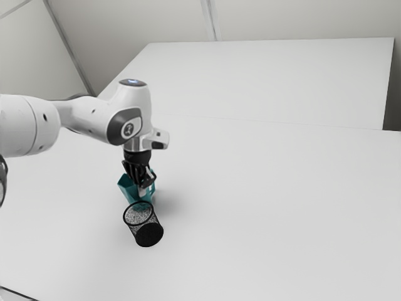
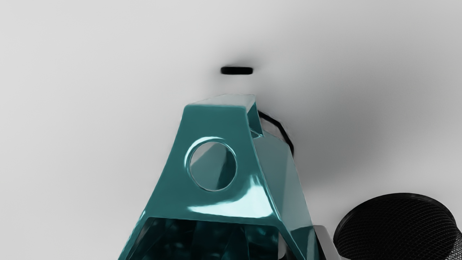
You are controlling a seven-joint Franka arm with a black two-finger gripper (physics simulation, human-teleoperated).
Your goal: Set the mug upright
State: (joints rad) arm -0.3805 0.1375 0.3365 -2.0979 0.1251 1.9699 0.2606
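The blue-green mug (image 1: 128, 190) is under the black gripper (image 1: 146, 188), in the part of the white worktop (image 1: 269, 207) toward the exterior view's left. It is well apart from the worktop's far edge, near the walls (image 1: 294, 19). I cannot tell if the gripper is wide, narrow or holding the mug. It points down, right at the mug, with the white arm (image 1: 94, 119) reaching in from the exterior view's left.

In the wrist view, the mug is big and shiny. It has a flat side with a round hole in it, and next to that is a big dark opening that goes inside. I cannot tell if the mug stands straight or tips over, and I cannot tell if its bottom touches the worktop.

A black mesh cup (image 1: 143, 224) is just beside the mug, on the side toward the exterior view's bottom. It has a round black rim. I cannot tell if the two touch.

The wrist view also has a little black bar (image 2: 237, 70) near the mug. I cannot tell what it is.
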